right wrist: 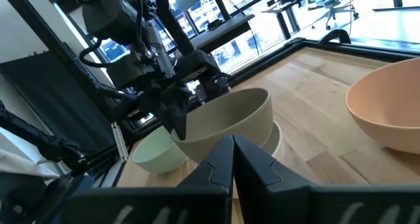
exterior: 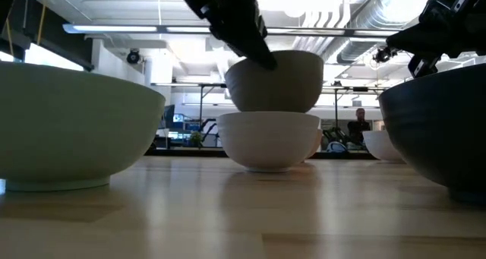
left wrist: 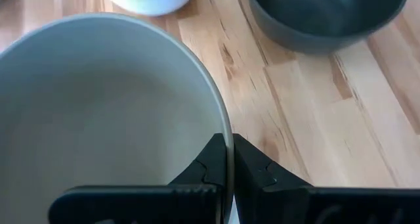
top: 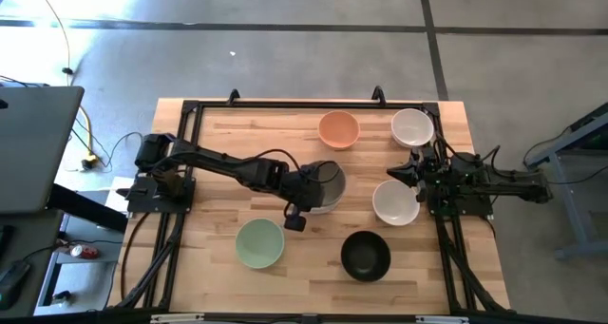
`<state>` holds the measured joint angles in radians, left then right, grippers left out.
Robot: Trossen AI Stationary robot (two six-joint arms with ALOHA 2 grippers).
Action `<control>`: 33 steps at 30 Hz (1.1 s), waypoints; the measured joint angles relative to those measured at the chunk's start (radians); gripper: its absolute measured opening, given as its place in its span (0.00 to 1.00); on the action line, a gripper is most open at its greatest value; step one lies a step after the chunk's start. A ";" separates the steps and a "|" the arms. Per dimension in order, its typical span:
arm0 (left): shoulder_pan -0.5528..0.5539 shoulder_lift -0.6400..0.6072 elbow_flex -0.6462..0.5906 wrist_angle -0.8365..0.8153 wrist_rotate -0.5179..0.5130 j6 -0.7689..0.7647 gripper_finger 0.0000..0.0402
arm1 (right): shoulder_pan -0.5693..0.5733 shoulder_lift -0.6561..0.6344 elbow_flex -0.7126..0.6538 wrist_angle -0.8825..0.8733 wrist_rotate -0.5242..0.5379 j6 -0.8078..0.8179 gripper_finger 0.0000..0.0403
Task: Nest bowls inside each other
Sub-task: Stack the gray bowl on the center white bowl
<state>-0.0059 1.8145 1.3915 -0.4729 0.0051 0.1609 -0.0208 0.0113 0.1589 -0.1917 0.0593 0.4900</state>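
An olive bowl (top: 332, 177) hangs at the table's middle, my left gripper (top: 313, 186) shut on its rim. Right below it stands a white bowl (exterior: 267, 141); the olive bowl's (exterior: 275, 80) base reaches down to the white bowl's mouth, and I cannot tell whether the two touch. My right gripper (top: 404, 175) waits shut at the right side, touching nothing. Standing on their bases are a peach bowl (top: 338, 129), two more white bowls (top: 411, 127) (top: 395, 202), a black bowl (top: 366, 255) and a mint bowl (top: 259, 243). My left gripper pinches the olive bowl's rim (left wrist: 226, 135) on the bowl's left side, one finger inside the bowl and one outside. The fingers slant down from the table's left. The bowl hangs slightly tilted, mouth up, over the white bowl (right wrist: 272, 142).
A black frame (top: 190, 110) runs along the table's far and side edges. Bare wood lies between the mint bowl and the black bowl, and at the far left.
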 joint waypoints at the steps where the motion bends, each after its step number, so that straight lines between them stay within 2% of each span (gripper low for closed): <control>1: 0.000 0.004 0.000 -0.006 0.001 0.000 0.00 | 0.000 0.000 0.000 0.000 0.000 0.000 0.00; 9: 0.000 0.045 0.000 -0.047 0.009 0.000 0.00 | 0.000 0.000 0.000 0.000 0.000 0.000 0.00; 28: 0.013 0.045 0.000 -0.054 0.034 -0.001 0.00 | 0.000 0.000 0.000 0.000 -0.004 0.000 0.00; 33: 0.013 0.045 0.000 -0.049 0.052 -0.014 0.05 | 0.000 0.000 0.000 0.000 -0.004 0.000 0.00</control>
<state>0.0071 1.8599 1.3911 -0.5220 0.0567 0.1472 -0.0208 0.0113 0.1589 -0.1921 0.0555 0.4896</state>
